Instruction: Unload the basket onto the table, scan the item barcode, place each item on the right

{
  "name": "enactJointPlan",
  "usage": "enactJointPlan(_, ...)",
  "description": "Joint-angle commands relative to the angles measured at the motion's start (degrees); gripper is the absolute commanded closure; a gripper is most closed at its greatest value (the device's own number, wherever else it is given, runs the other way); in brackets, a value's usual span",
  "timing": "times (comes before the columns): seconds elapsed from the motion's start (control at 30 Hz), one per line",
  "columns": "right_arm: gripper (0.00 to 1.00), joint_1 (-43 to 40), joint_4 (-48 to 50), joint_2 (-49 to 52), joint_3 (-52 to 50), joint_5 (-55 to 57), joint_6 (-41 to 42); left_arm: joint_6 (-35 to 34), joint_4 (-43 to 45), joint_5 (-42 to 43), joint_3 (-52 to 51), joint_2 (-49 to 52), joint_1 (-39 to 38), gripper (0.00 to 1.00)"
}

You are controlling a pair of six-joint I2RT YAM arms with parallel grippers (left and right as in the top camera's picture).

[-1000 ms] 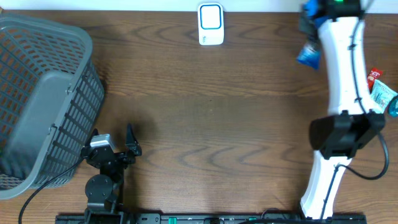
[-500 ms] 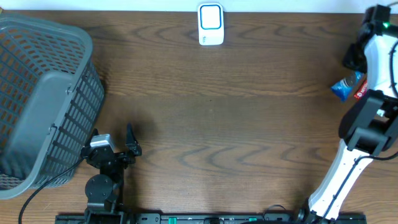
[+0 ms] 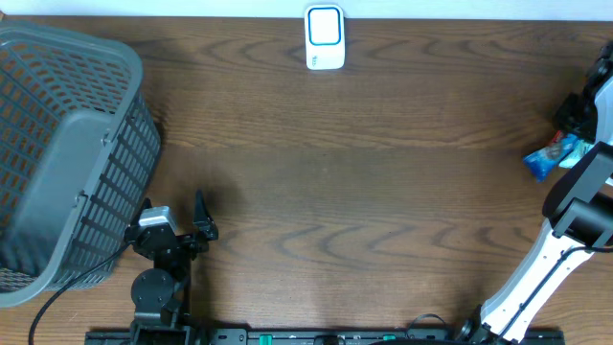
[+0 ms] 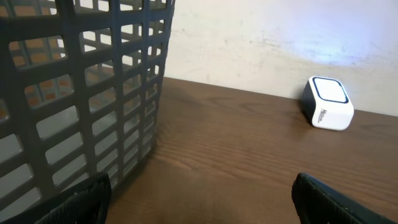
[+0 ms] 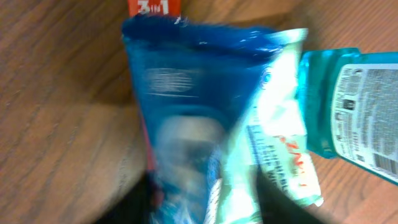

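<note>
Tabletop of brown grained wood (image 3: 326, 192) is seen under both arms. A large grey plastic lattice basket (image 3: 67, 153) is stood just to the left of the left pincer (image 4: 202, 208), its wall filling that side of the left wrist view. The left pincer is held wide open with nothing between its dark fingertips (image 4: 74, 199), well above the wood.

A white right arm (image 3: 536, 278) is stretched along the right edge of the table, and the right pincer (image 5: 208, 202) is carried at its far end. A small white box scanner with a blue-outlined face (image 3: 325, 37) is placed well ahead of the left pincer and to its right, at the far edge of the table, and far to the left of the right pincer.

A crinkled blue foil packet (image 5: 186, 112) is found directly in front of the right pincer, filling its wrist view between two dark blurred finger shapes. This pincer is partly open; whether the packet is gripped cannot be told. A teal clear plastic bottle with a white printed label (image 5: 348, 106) is laid just to the right of the packet, and a red printed sachet (image 5: 154, 7) is partly covered beyond it.
</note>
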Motion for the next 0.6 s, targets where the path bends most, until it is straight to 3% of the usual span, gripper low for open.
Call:
enactJointPlan(0.0, 0.01, 1.2, -0.5, -1.7, 0.2, -2.0, -0.1, -0.5, -2.2, -1.7, -1.1, -0.3, -0.1, 0.07)
enactJointPlan(0.2, 0.01, 4.0, -2.4, -7.3, 2.4, -4.6, 0.8, -0.5, -2.2, -1.7, -1.1, -0.3, -0.1, 0.07)
enactJointPlan(0.57, 0.01, 14.9, -8.0, -31.5, 2.8, -15.4, 0.9, -0.5, -2.2, -1.7, -1.1, -0.3, -0.1, 0.07)
